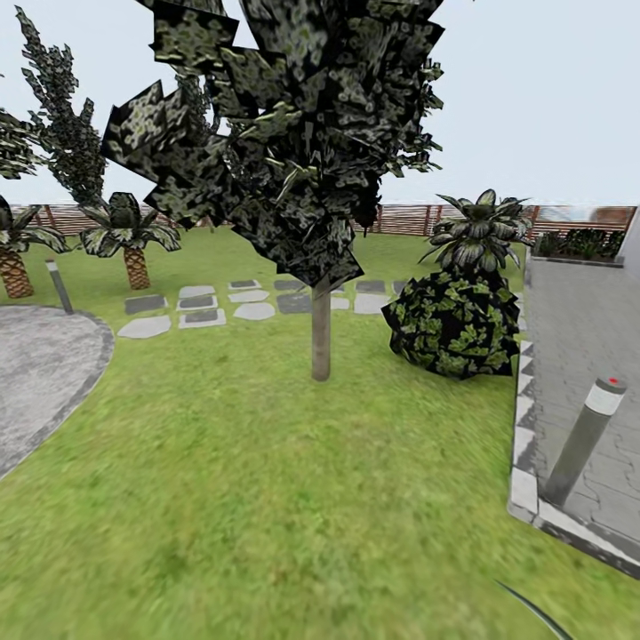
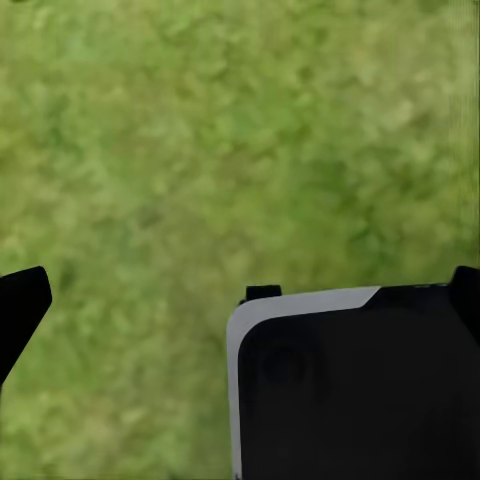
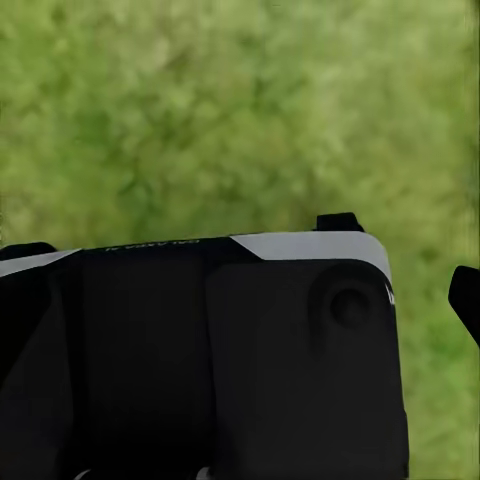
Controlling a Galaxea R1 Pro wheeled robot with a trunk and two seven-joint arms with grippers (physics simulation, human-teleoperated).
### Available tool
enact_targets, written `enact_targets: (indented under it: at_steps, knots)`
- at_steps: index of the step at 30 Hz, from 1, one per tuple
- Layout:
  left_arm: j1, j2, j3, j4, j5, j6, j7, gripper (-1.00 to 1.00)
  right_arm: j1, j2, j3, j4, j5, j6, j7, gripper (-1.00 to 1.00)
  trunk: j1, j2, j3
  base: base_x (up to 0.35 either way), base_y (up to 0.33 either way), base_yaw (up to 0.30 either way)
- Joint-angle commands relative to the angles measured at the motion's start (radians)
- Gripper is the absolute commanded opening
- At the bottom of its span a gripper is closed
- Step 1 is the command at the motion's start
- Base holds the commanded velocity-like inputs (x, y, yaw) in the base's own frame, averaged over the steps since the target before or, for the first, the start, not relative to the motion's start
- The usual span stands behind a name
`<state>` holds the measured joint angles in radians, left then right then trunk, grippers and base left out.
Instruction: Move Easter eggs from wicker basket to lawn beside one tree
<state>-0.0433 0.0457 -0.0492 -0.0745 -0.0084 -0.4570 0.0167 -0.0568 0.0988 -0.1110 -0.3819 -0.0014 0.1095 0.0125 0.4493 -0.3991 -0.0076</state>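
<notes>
The Easter eggs and the wicker basket are out of view. The lawn (image 1: 222,498) spreads wide and green ahead of me in the garden. Each wrist view looks down on grass past a black, white-edged part of my own body. My left gripper (image 2: 240,300) has its dark fingertips (image 2: 20,310) far apart at the picture's two sides, with nothing between them. The right gripper (image 3: 240,290) also stands open, with one fingertip (image 3: 466,300) showing at the edge, and it holds nothing.
A thin-stemmed tree (image 1: 321,342) with a dark crown stands mid-lawn, a dark round bush (image 1: 453,324) to its right. Stepping stones (image 1: 200,307), short palms (image 1: 133,258) and a slat fence (image 1: 400,218) lie behind. Grey paving (image 1: 587,338) with a bollard (image 1: 582,440) is on the right, round paving (image 1: 36,373) on the left.
</notes>
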Motion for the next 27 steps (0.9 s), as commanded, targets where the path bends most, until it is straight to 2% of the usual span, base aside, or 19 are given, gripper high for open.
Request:
enact_targets:
  at_steps: [1,27]
  knots:
    - [-0.001,0.000,-0.004,0.001,-0.001,-0.003,0.002,1.00,0.000,0.001,-0.006,-0.002,0.000,0.006,0.001,1.00,0.001,-0.001,-0.001,0.210,0.000,0.000]
    - [0.000,0.000,-0.004,0.001,-0.001,-0.003,0.002,1.00,0.000,0.001,-0.006,-0.003,0.000,0.006,0.001,1.00,0.001,-0.001,-0.001,0.220,0.000,0.000]
